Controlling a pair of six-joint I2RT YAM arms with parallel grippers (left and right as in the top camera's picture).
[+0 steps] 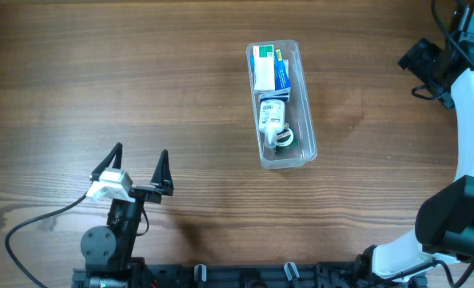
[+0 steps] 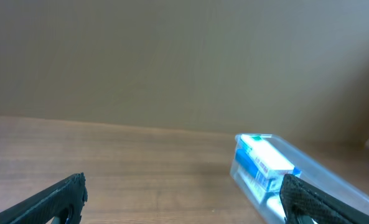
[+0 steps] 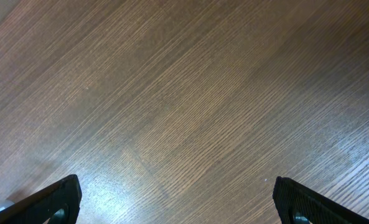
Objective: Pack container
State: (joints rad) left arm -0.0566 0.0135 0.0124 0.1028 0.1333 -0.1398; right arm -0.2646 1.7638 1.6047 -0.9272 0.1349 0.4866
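Observation:
The container (image 1: 302, 96) is a long clear plastic tub in the middle of the table. It holds a blue and white box (image 1: 270, 68) at its far end and a white bottle (image 1: 272, 116) with a green-ringed item at its near end. It also shows at the lower right of the left wrist view (image 2: 333, 171), with the blue box (image 2: 265, 160) inside. My left gripper (image 1: 139, 158) is open and empty, near the front left, well apart from the tub. My right gripper (image 3: 178, 199) is open and empty over bare wood; its arm (image 1: 428, 64) is at the far right edge.
The wooden table (image 1: 101, 72) carries nothing else in view. A black cable (image 1: 29, 232) loops at the front left beside the left arm's base. The right arm's white links (image 1: 472, 104) run along the right edge.

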